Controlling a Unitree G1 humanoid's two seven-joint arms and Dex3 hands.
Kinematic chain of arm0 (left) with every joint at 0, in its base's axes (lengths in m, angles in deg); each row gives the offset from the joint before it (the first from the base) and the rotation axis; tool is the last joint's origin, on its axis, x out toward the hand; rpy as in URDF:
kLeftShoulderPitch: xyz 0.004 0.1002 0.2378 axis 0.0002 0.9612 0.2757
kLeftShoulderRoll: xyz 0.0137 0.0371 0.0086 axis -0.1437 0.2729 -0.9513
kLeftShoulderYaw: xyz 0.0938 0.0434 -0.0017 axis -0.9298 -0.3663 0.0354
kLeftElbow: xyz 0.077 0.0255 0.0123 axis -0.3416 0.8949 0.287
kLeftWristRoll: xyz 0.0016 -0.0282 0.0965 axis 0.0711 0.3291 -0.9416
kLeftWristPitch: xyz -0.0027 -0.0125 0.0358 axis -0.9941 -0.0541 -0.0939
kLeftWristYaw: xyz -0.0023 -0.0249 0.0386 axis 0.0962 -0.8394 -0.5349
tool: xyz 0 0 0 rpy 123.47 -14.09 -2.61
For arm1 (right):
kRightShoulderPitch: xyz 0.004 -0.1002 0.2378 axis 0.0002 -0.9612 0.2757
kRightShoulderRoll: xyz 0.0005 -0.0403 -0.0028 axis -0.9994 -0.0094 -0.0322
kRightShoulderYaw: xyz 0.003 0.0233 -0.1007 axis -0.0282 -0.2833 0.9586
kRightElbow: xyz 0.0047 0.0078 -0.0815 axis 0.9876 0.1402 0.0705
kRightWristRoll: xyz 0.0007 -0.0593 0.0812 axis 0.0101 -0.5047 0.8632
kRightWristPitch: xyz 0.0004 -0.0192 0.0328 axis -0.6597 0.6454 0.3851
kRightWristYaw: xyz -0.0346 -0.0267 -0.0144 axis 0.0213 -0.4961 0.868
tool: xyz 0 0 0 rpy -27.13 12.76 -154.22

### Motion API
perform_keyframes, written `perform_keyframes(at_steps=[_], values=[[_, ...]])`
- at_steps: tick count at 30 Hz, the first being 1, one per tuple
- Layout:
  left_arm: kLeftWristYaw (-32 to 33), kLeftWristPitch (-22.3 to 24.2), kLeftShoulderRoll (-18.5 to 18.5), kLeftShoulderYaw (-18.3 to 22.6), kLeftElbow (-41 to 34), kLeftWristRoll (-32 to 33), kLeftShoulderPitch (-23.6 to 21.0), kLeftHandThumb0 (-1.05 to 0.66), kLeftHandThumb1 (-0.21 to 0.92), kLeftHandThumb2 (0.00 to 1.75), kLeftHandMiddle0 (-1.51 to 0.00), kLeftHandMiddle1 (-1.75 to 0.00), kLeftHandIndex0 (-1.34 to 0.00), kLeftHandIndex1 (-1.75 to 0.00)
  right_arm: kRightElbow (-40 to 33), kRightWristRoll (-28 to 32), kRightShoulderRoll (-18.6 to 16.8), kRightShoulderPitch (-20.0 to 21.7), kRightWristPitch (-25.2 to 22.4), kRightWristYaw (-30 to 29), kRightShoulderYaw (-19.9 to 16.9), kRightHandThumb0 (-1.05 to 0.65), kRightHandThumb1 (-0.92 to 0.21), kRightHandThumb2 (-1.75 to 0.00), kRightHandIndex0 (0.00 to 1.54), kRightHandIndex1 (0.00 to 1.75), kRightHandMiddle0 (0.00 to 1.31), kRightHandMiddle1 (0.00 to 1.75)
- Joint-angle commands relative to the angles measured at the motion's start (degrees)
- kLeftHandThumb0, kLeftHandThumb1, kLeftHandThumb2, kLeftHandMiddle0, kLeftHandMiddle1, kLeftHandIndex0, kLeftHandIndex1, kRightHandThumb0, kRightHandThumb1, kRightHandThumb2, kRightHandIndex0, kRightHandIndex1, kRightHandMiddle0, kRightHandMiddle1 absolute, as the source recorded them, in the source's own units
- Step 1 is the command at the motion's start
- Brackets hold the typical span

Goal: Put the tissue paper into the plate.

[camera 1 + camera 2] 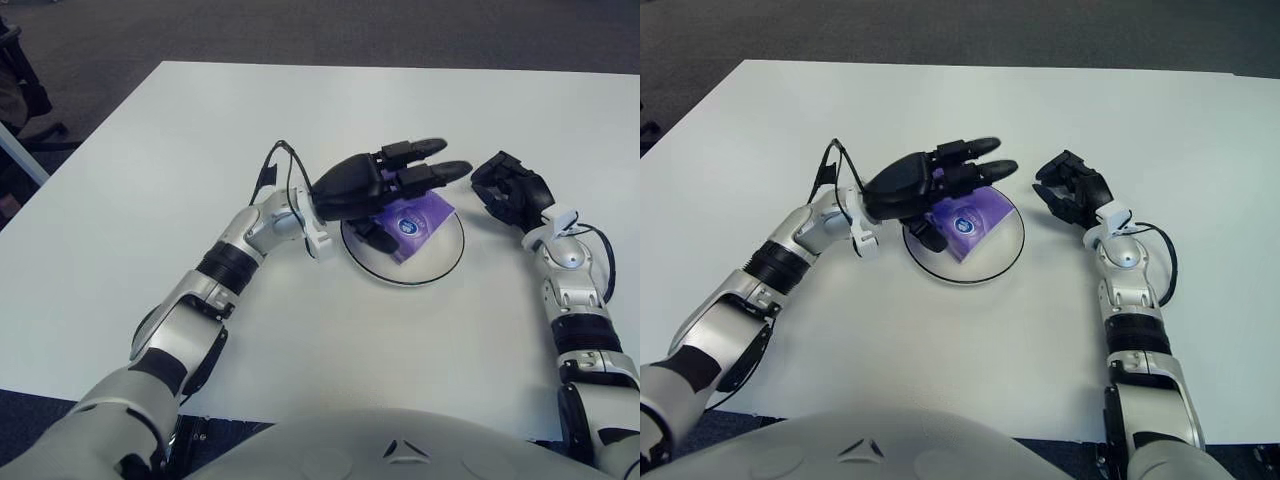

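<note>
On the white tabletop (pixel 150 200) a round plate (pixel 440 262) stands near the middle, a little toward the right side and well away from every edge. The plate is pale with a thin dark rim. Inside it lies the tissue paper (pixel 415 219), a small purple pack with a round blue and white mark on top. The pack sits in the far part of the plate, and its far right corner reaches to the plate's rim or slightly over it.

The left hand (pixel 385 180) is above the far left part of the plate. Its two long fingers (pixel 430 172) are stretched out straight toward the right, above the pack and apart from it, and the thumb points down at the left side of the pack, close to the plate surface. The hand is wide and holds nothing; I cannot tell if the thumb touches the pack. The left forearm goes from the hand toward the near left corner of the tabletop, with a black cable looped beside the wrist.

The right hand (pixel 512 192) shows just beside the plate, on its right side, not touching it. Its dark fingers are curled inward, with nothing between them. Its forearm runs back toward the near right edge of the tabletop.
</note>
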State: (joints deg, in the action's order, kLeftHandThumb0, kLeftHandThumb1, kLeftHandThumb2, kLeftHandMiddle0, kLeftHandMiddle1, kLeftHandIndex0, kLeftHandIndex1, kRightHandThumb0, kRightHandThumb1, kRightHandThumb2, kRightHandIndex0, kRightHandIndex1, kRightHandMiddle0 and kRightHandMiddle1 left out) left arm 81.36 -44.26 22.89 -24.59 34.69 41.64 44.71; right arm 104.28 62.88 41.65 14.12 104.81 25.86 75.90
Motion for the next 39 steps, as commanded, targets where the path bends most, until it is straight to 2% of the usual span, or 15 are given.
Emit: perform_keyframes(at_steps=[1, 9, 16, 23, 27, 30, 32, 36, 39], values=[[-0.2, -0.1, -0.5, 2.2, -1.7, 4.0, 0.7, -1.05, 0.92, 0.9, -0.08, 0.0, -0.04, 0.0, 7.1, -2.3, -0.5, -5.2, -4.8, 1.5, 1.5, -0.37, -0.92, -0.33, 0.68, 1.31, 0.4, 1.54], [2.5, -2.2, 1.2, 5.0, 0.2, 5.8, 0.7, -1.05, 0.92, 0.86, -0.07, 0.0, -0.01, 0.0, 6.1, -1.4, -0.5, -5.2, -7.1, 2.2, 1.3, -0.36, -0.92, -0.33, 0.67, 1.34, 0.4, 1.54], [5.7, -4.0, 2.5, 7.1, 1.5, 3.6, 0.5, -1.04, 0.92, 0.83, -0.09, -0.01, -0.05, -0.02, 5.8, -1.4, -0.6, -5.2, -7.7, 2.0, 1.3, -0.36, -0.92, -0.33, 0.68, 1.36, 0.4, 1.54], [8.6, -4.8, 2.0, 10.4, 1.0, 2.0, 1.9, -1.01, 0.92, 0.82, -0.13, -0.02, -0.08, -0.04, 5.2, -1.3, -0.9, -5.5, -7.9, 1.6, 1.3, -0.36, -0.92, -0.33, 0.68, 1.37, 0.4, 1.54], [12.0, -3.1, 0.1, 13.5, 0.0, -2.7, 3.0, -1.01, 0.92, 0.83, -0.15, -0.02, -0.1, -0.05, 4.6, -1.1, -1.1, -5.6, -8.4, 1.3, 1.0, -0.36, -0.92, -0.33, 0.68, 1.38, 0.4, 1.53], [14.6, 0.2, -3.4, 15.7, -1.8, -8.4, 4.6, -1.01, 0.92, 0.85, -0.17, -0.03, -0.11, -0.05, 4.1, -0.4, -1.3, -5.8, -8.7, 1.5, 0.7, -0.36, -0.92, -0.32, 0.68, 1.39, 0.41, 1.53], [14.6, 2.4, -4.5, 16.1, -1.8, -9.2, 5.4, -1.02, 0.92, 0.87, -0.18, -0.03, -0.12, -0.06, 3.8, -0.2, -1.4, -5.9, -9.0, 1.6, 0.6, -0.36, -0.92, -0.32, 0.68, 1.39, 0.42, 1.52], [14.0, 4.5, -4.6, 15.4, 1.0, -6.3, 6.3, -1.03, 0.92, 0.92, -0.23, -0.03, -0.15, -0.07, 3.2, 0.0, -1.5, -6.0, -9.6, 1.5, 0.5, -0.36, -0.92, -0.31, 0.68, 1.39, 0.42, 1.52], [10.9, 5.3, -3.2, 15.1, 4.2, 1.8, 7.8, -1.03, 0.92, 0.95, -0.27, -0.04, -0.16, -0.07, 2.7, -0.1, -1.6, -6.1, -10.0, 1.5, 0.4, -0.36, -0.92, -0.31, 0.69, 1.39, 0.42, 1.51]])
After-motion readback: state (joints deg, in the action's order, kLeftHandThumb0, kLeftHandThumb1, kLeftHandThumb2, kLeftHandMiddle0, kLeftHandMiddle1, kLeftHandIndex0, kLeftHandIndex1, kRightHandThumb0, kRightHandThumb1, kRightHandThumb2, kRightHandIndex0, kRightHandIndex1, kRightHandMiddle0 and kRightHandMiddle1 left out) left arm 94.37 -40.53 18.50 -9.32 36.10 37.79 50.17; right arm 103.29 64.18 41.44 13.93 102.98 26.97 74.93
